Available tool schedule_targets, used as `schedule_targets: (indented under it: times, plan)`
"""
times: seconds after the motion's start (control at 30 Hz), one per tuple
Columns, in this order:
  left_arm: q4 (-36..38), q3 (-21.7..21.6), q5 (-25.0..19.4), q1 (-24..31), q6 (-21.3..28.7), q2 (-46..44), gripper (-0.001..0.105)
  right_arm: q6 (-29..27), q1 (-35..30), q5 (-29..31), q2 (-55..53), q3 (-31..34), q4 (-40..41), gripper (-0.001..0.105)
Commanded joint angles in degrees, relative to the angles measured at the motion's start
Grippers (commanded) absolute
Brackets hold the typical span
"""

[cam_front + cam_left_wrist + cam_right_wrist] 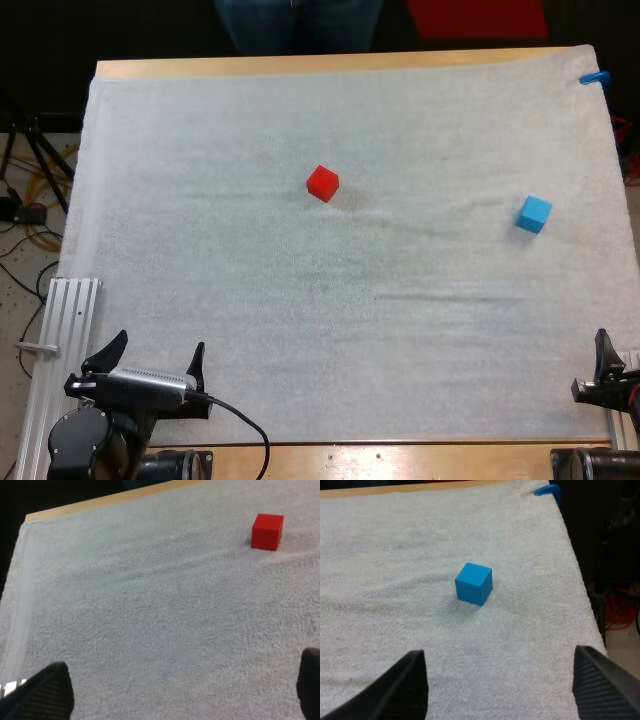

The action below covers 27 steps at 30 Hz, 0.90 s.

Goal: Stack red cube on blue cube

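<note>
The white mat (pixel 250 320) lay flat and open from its near edge up to the red cube (pixel 322 183) and the blue cube (pixel 533 213), which sat well apart with room between them, and a person's legs (pixel 298 25) stood past the far edge, maybe close to it.

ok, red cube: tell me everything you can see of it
The matte red cube is one even colour with crisp edges and no markings; it looks like plastic or painted wood. It sits flat and upright on the white towelling mat, turned slightly askew to the mat's edges, near the mat's middle and a little toward the far side. Only the mat touches it. The bright blue cube lies well apart, to its right.
</note>
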Motion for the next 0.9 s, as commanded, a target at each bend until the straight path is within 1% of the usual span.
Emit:
schedule_targets:
  times: [0.0,0.33,0.5,0.6,0.7,0.73,0.87]
  plan:
    - [-0.8,-0.2,-0.1,0.0,-0.2,-7.9,0.087,-0.4,-0.3,0.0,-2.2,-0.1,-0.4,0.061]
    - [-0.8,-0.2,-0.1,0.0,-0.2,-7.9,0.087,-0.4,-0.3,0.0,-2.2,-0.1,-0.4,0.061]
    - [-1.2,-0.5,-0.1,-0.3,-1.1,-5.5,0.087,-0.4,-0.3,-0.1,-0.7,-0.6,-0.3,0.061]
    - [0.0,-2.8,1.0,-2.7,-1.5,-2.1,0.087,-0.4,-0.3,-1.4,2.2,-2.9,0.3,0.061]
    - [0.3,-5.9,1.0,-5.7,-0.4,2.4,0.087,-0.4,-0.3,-2.4,6.1,-6.0,0.5,0.061]
    - [0.3,-7.4,1.0,-7.2,0.4,4.5,0.087,-0.4,-0.3,-3.1,8.0,-7.1,0.5,0.061]
    - [0.3,-12.7,0.9,-12.6,0.7,11.4,0.087,-0.4,-0.3,-5.4,14.5,-11.9,0.9,0.061]
